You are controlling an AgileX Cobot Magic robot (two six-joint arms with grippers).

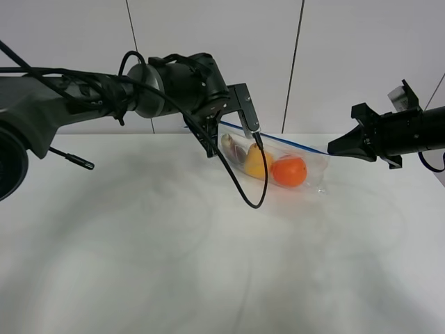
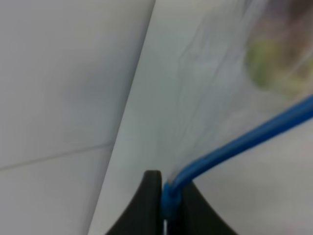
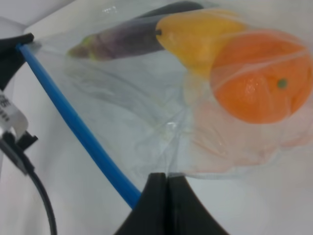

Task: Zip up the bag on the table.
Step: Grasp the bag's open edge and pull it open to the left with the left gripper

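- While both hands are clenched on the bag [image 1: 313,161], we see it stretched between them at about one o'clock from the middle of the surface [image 1: 174,264]. Its lower side seems to rest there.
- Our left hand [image 2: 164,188] pinches the blue zipper strip [image 2: 234,144] at the bag's nine o'clock end. Our right hand [image 3: 166,178] grips clear plastic at the three o'clock end, just beside the strip's tip rather than on it.
- An eggplant [image 3: 122,39], a pear [image 3: 195,32] and an orange [image 3: 259,81] lie inside, crowded away from the strip.
- We cannot tell whether the strip is sealed along its length.
- We judge the right hand's hold the weak point. Thin film could slip out if the left hand pulls along the strip, and the fruit's weight adds load. The whole bag would then trail after the left hand.
- Too hard a pinch on the strip would drag the bag, and too light a pinch would leave gaps.
- The black cable [image 1: 256,206] looping before the bag's seven o'clock corner could snag it.
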